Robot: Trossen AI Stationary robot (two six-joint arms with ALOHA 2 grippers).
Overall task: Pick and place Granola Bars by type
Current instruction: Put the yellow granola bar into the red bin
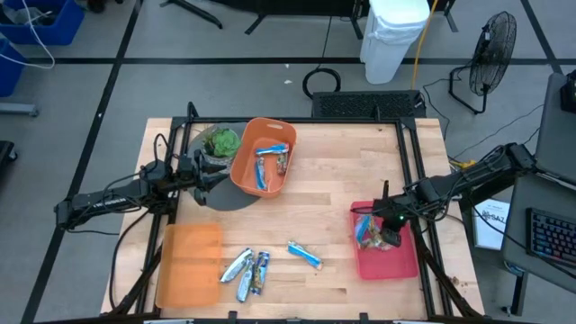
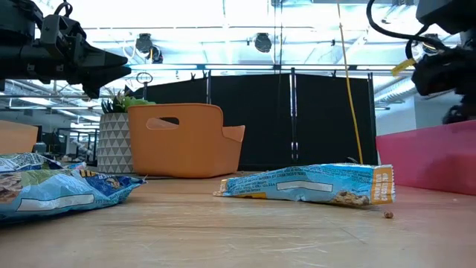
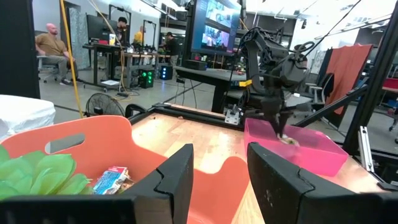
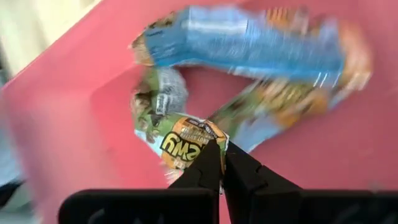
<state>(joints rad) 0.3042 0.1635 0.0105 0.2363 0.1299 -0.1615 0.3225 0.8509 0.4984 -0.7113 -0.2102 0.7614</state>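
A glossy bright-blue wrapped granola bar with orange ends (image 4: 249, 43) lay in the pink plastic bin (image 4: 74, 112). Beneath it, a crinkled bar wrapper (image 4: 186, 140) showed orange with dark lettering. The planter (image 2: 113, 143) bore a grey-and-white triangle pattern.

Bare table (image 1: 333, 202) lies open between the orange basket (image 1: 243, 171) and the pink tray (image 1: 400, 261). Loose bars (image 1: 247, 270) clutter the front edge beside the open orange bin (image 1: 189, 265). A potted plant (image 1: 220, 142) crowds the basket's left side.
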